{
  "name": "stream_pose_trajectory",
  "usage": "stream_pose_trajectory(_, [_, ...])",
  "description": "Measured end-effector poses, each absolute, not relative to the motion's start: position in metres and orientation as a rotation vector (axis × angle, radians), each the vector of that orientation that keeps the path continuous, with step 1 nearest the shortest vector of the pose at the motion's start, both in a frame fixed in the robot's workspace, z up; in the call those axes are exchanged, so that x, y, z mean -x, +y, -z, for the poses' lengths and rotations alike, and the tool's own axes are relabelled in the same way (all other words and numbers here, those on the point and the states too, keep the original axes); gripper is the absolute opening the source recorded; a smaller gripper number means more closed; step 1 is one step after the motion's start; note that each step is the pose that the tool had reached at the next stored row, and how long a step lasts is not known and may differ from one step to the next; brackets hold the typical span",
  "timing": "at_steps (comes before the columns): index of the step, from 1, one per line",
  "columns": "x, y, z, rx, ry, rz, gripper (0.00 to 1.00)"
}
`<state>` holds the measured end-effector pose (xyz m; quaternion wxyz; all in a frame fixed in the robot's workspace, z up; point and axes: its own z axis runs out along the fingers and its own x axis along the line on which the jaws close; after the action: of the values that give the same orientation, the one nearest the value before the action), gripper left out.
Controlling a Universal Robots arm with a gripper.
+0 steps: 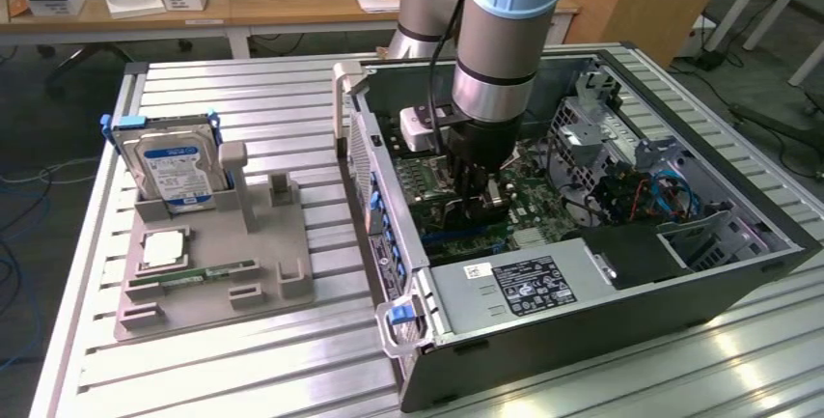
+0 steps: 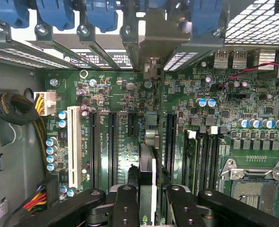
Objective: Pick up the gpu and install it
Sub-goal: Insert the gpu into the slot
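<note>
Item 1: hand, clenched on gpu, which I hold edge-on over a motherboard slot inside the case, bracket toward the rear openings for alignment.

A ribbed silver aluminium bench carries a grey plastic parts holder toward the exterior view's left and, just beside it on the right, an open black computer case.

Above motherboard: open slots left free.
Beside gpu: memory sticks crowd close.
</note>
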<state>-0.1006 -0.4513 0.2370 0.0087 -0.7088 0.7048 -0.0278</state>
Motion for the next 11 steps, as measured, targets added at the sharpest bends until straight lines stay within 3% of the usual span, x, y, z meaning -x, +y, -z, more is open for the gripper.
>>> stream_pose_trajectory(11, [0.1006, -0.4513, -0.2370, 2.214, 2.202, 0.087, 0.27])
